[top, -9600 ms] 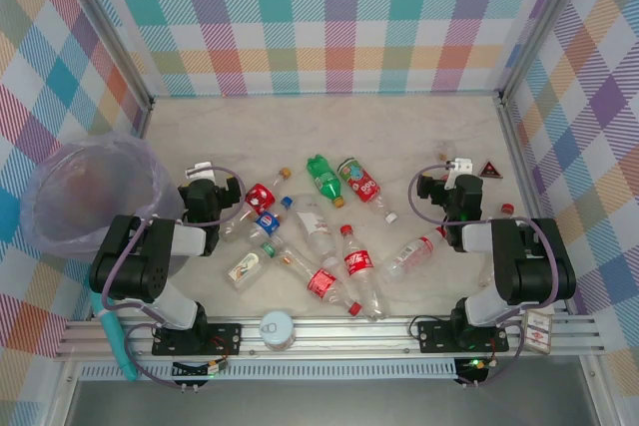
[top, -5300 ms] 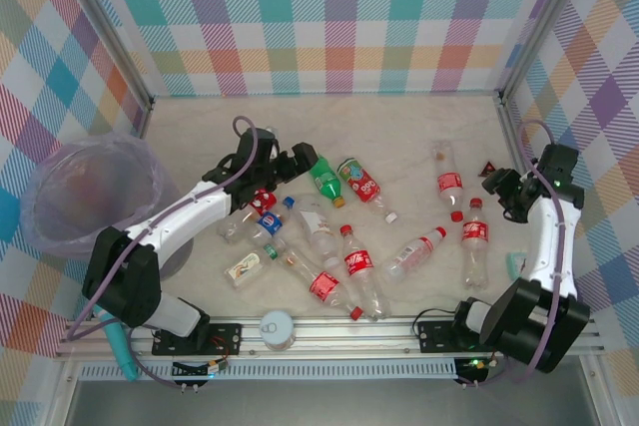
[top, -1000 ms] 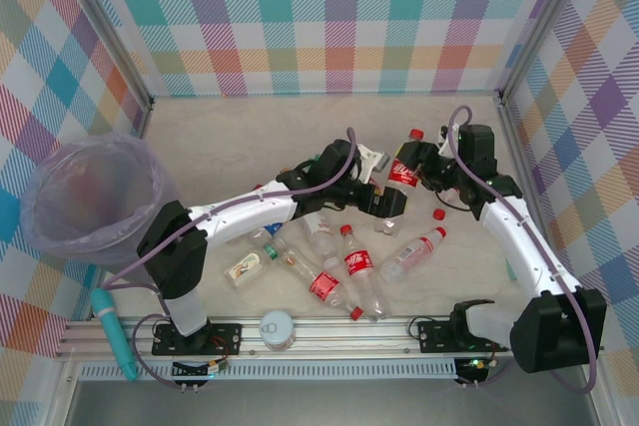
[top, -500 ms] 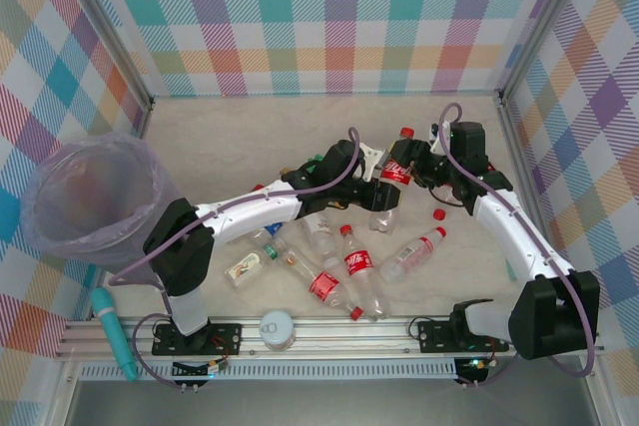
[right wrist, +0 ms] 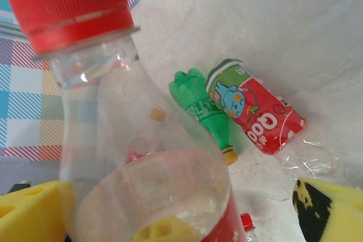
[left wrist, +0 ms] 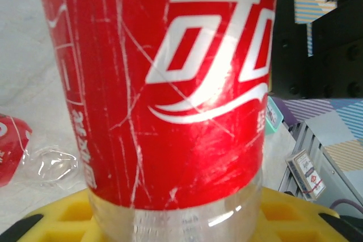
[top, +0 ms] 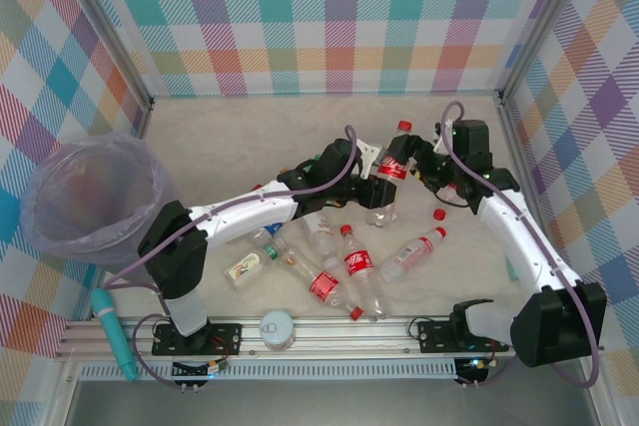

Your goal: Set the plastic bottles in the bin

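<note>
red-labelled bottle [top: 392, 160]: held up mid-table between both grippers, well apart from the bin [top: 70, 251] at far left
left gripper [top: 377, 175]: yellow pads hug both sides of the label, looks clamped
right gripper [top: 419, 162]: at the neck end, open, has let go
step: likely right-to-left handover
next: right draws away, left carries it over the bin

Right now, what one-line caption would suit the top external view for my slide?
Left gripper and right gripper meet at a raised red-labelled bottle above scattered bottles; bin at left.
</note>
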`<state>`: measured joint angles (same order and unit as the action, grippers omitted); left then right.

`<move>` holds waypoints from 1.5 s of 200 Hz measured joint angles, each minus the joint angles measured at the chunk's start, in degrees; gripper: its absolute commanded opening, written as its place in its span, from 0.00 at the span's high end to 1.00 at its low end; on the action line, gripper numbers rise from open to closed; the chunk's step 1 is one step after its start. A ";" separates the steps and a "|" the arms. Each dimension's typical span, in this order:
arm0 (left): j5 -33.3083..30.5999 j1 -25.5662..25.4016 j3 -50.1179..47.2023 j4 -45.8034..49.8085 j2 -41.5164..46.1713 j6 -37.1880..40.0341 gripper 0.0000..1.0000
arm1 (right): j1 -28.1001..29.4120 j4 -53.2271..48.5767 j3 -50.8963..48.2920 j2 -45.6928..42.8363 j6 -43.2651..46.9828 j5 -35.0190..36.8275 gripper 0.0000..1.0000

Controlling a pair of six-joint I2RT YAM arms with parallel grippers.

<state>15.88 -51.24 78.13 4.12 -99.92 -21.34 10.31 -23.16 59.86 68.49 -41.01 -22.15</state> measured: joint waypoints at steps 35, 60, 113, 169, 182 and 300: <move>-3.32 0.42 0.02 2.86 4.20 2.51 0.70 | -3.15 -3.87 5.97 -4.20 1.97 2.27 0.01; -8.39 0.79 0.22 7.91 9.01 4.68 0.70 | -4.63 -5.84 8.31 -6.34 3.74 5.09 0.01; -23.34 13.16 8.90 27.93 26.67 4.72 0.83 | -4.68 -5.66 -0.52 -7.76 4.50 6.08 0.00; -41.24 31.80 11.34 43.95 48.28 3.45 0.95 | -4.68 -3.54 -1.60 -3.08 6.27 2.97 0.00; -45.90 34.07 11.47 46.51 50.10 3.87 0.95 | -4.68 -2.71 -1.60 -2.64 6.69 2.16 0.00; -32.68 71.36 0.79 50.69 37.83 3.63 1.00 | -4.68 1.20 -1.57 0.66 8.55 -4.72 0.00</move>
<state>-16.80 20.12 78.91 54.81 -62.08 -17.72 5.63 -21.96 58.28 69.14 -32.47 -26.87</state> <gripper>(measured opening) 0.373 0.998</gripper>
